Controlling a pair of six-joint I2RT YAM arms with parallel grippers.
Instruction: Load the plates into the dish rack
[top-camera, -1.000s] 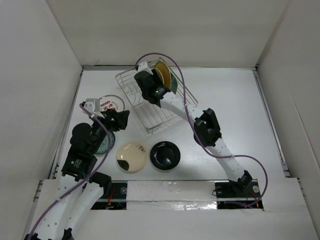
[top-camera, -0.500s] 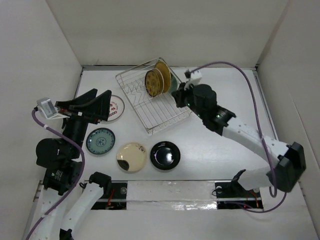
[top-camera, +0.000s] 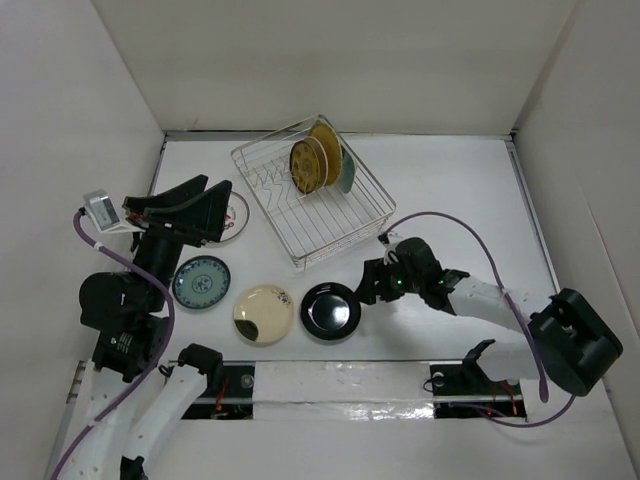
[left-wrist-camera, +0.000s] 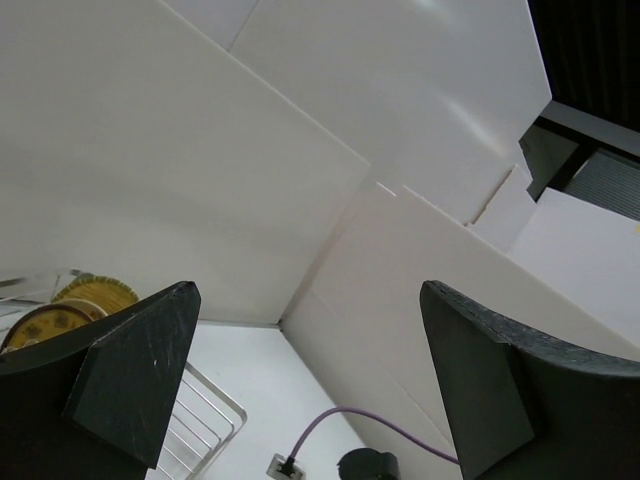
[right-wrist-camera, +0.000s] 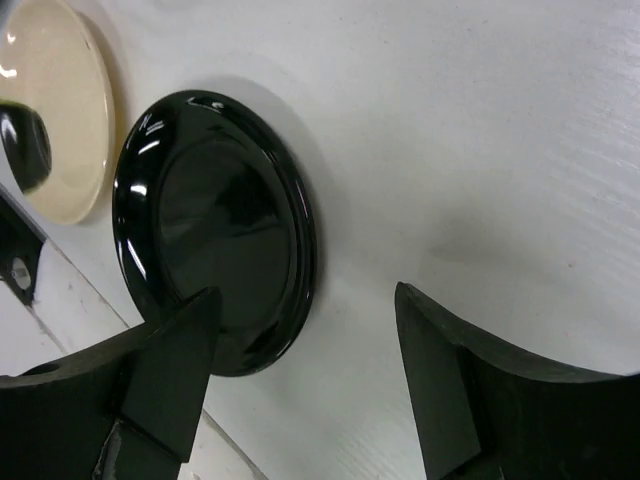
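the right gripper (top-camera: 370, 284) gaped wide just beside the glossy black plate (top-camera: 331, 310) on the table (top-camera: 460, 200) — nothing held. the left gripper (top-camera: 214, 186) hung raised, likewise spread; a gold patterned plate (top-camera: 305, 165) stood in the dish rack (top-camera: 330, 225).

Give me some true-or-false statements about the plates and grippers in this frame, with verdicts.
1. The glossy black plate lies flat on the table, outside the dish rack. True.
2. The right gripper is shut on that plate. False: it is open, gripping nothing.
3. A gold patterned plate stands upright in the rack. True.
4. The teal plate sits in the rack. False: it lies on the table.
5. The left gripper holds a plate. False: it is open and empty.
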